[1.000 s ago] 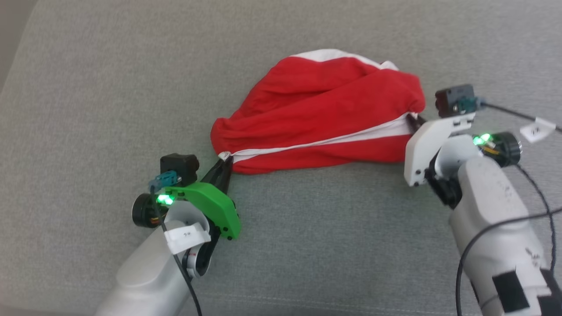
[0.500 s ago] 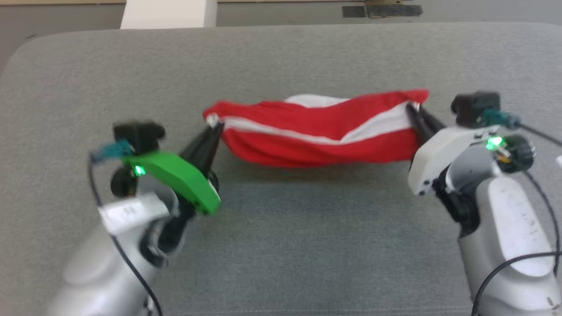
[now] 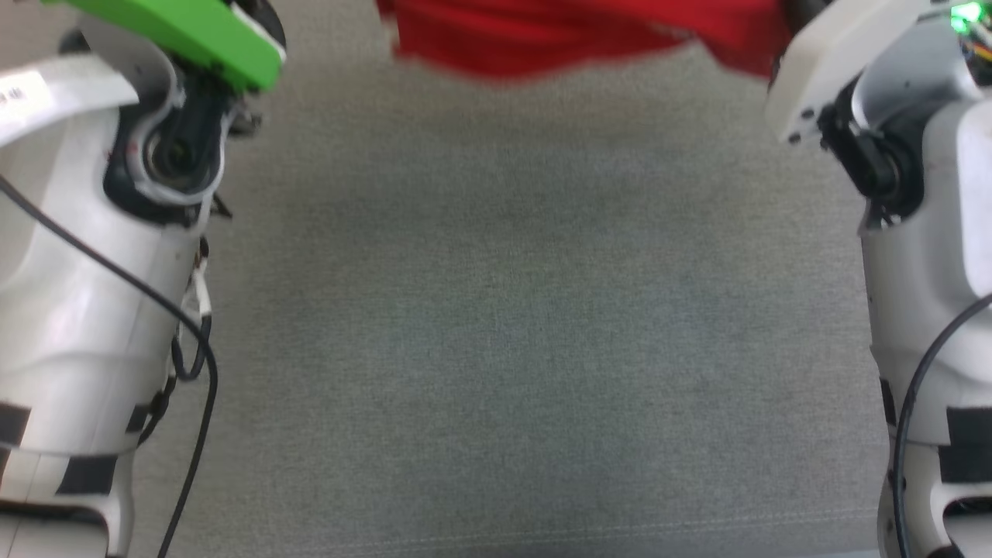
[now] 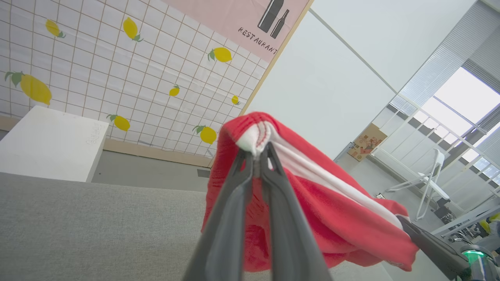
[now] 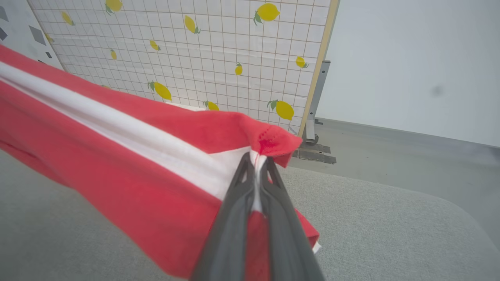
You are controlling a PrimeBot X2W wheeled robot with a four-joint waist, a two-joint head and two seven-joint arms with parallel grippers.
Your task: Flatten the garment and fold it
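**Red garment strung between both claws over the grey bench**

You have the small, bright red soft cloth garment [image 3: 581, 35] at the very top edge of the head view. It spans the gap between the left wrist's green plastic cover [image 3: 194, 31] and the right wrist's white plastic cover [image 3: 837, 62]. It is blurred there, and a faint shadow lies under it on the grey fabric-covered bench [image 3: 496, 349].

In the left wrist view, your left claw [image 4: 257, 154] is closed, its two long dark fingers pinching a corner where the white hem band meets the red cloth. From that corner the garment [image 4: 332, 210] sags away towards the lower right, and the white band runs along it to the dark fingers of the right claw [image 4: 406, 225] at the far end.

In the right wrist view, the right claw [image 5: 256, 160] is also clamped shut, on the opposite corner, with white band and red stitching caught between the tips. The garment [image 5: 117, 168] stretches from there to the upper left and hangs over the bench. You cannot tell whether its lowest fold brushes the surface.

Behind it stand a white gridded panel printed with yellow lemons [image 5: 218, 47] and a plain white box [image 4: 47, 144].
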